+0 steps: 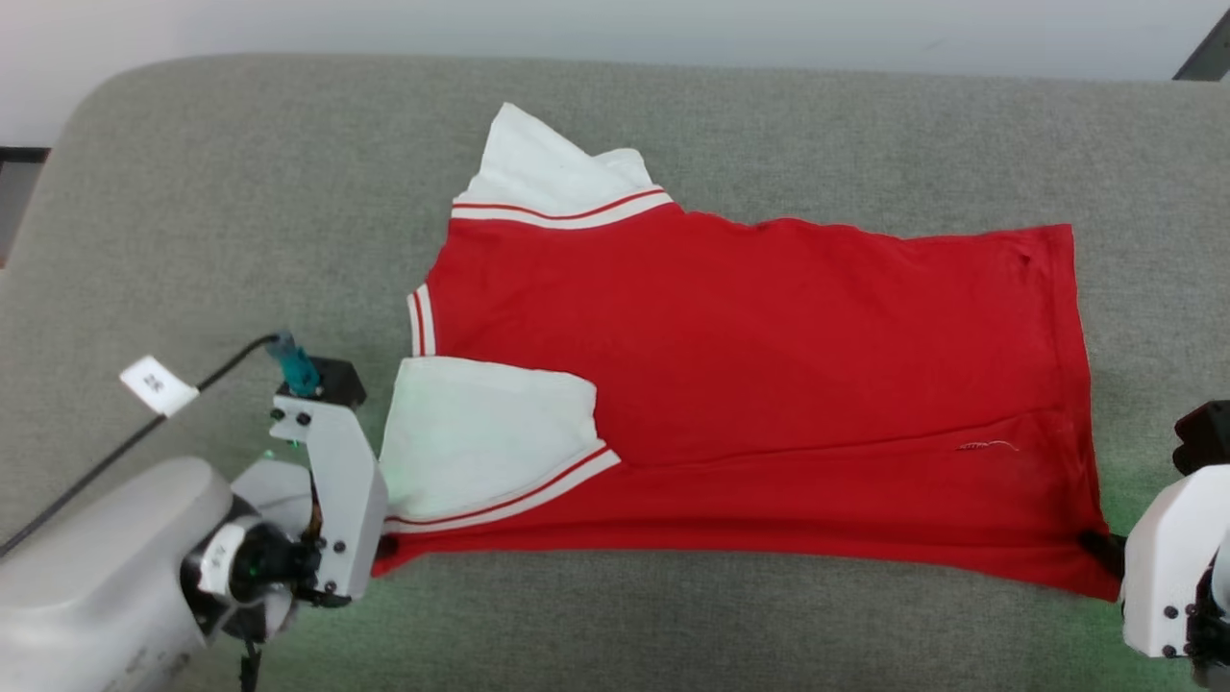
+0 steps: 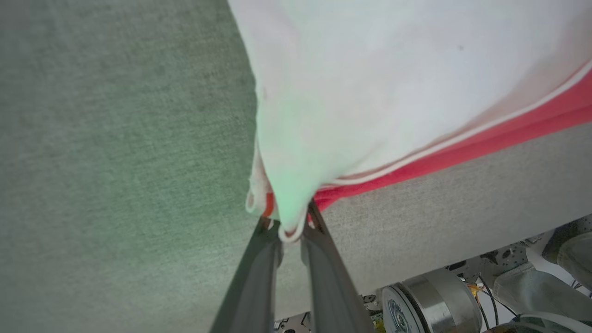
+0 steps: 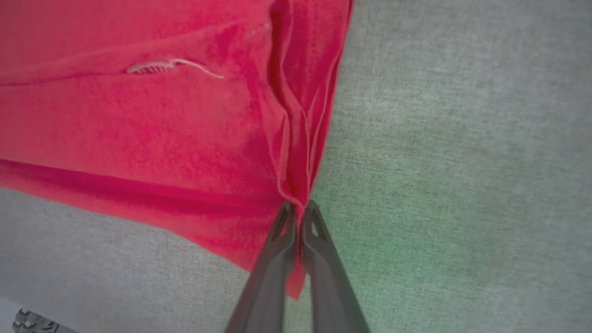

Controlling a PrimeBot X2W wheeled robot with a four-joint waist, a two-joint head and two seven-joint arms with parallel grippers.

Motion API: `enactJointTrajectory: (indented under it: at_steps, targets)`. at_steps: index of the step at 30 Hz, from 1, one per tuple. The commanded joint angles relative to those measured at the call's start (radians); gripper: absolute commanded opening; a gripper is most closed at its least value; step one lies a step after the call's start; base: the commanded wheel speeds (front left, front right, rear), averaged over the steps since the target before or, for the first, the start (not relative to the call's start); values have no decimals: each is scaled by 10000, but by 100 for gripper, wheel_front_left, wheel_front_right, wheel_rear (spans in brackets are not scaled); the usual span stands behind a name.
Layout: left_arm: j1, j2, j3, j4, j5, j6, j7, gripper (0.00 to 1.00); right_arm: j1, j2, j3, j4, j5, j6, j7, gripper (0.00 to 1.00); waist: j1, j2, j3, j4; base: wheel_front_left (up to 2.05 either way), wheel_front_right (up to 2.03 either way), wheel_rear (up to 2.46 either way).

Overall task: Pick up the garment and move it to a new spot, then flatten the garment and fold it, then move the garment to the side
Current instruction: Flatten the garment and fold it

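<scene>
The garment (image 1: 750, 365), a red shirt with white sleeves and striped trim, lies spread plain side up across the grey cushion, its near long edge folded over. One white sleeve (image 1: 480, 432) lies folded onto the red body; the other (image 1: 548, 168) points to the far side. My left gripper (image 2: 289, 222) is shut on the garment's near left corner, white sleeve (image 2: 393, 78) and red layers bunched between its fingers. My right gripper (image 3: 299, 210) is shut on the near right hem corner (image 3: 296, 138), where the red cloth puckers. In the head view the left wrist (image 1: 332, 481) and right wrist (image 1: 1168, 567) flank the garment.
The grey cushion (image 1: 240, 221) reaches to a pale wall at the back. A black cable with a white tag (image 1: 159, 384) runs to the left wrist. The cushion's front edge and robot base parts (image 2: 430, 300) show below the left gripper.
</scene>
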Motion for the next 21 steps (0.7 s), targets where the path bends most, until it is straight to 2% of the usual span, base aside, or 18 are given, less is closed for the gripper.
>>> enactJointTrajectory:
  at_steps: [1, 2, 3, 4, 5, 6, 7, 15, 21]
  targets:
    - [198, 40, -44, -16, 48, 107, -49, 0, 70, 3, -15, 86, -93, -23, -90, 0, 0, 0, 72, -50, 0, 0, 0]
    - [249, 12, -58, -15, 69, 122, -113, 1, 72, 81, 26, 184, -81, -23, -115, 0, 0, 0, 102, -75, 0, 0, 0]
    - [287, -29, -76, -3, 81, 140, -177, 24, 38, 120, 52, 261, -108, -23, -181, 0, 0, 0, 125, -94, 0, 0, 0]
    - [317, -59, -89, 18, 110, 154, -210, 40, -20, 147, 79, 322, -145, -23, -270, 18, 0, 0, 143, -116, 0, 0, 0]
    - [345, -66, -118, 26, 162, 122, -242, 47, -62, 179, 124, 378, -182, -23, -356, 36, 0, 0, 152, -140, 0, 0, 0]
    - [337, -56, -146, 11, 213, 88, -272, 76, -92, 207, 186, 425, -189, -23, -411, 73, 0, 0, 154, -163, 0, 0, 0]
    - [287, -23, -133, 6, 247, 104, -290, 100, -121, 244, 216, 437, -150, -21, -467, 100, 0, 0, 152, -188, 0, 0, 0]
    - [-479, 729, 101, -708, 502, 416, 153, 100, -281, 342, 6, -85, -53, -20, -1114, 100, 0, 0, 116, -489, 0, 0, 0]
    - [-1303, 1059, 642, -992, 570, 642, 194, 100, -663, 678, -196, -728, -386, -20, -2805, 100, 0, 0, 315, -871, 0, 0, 0]
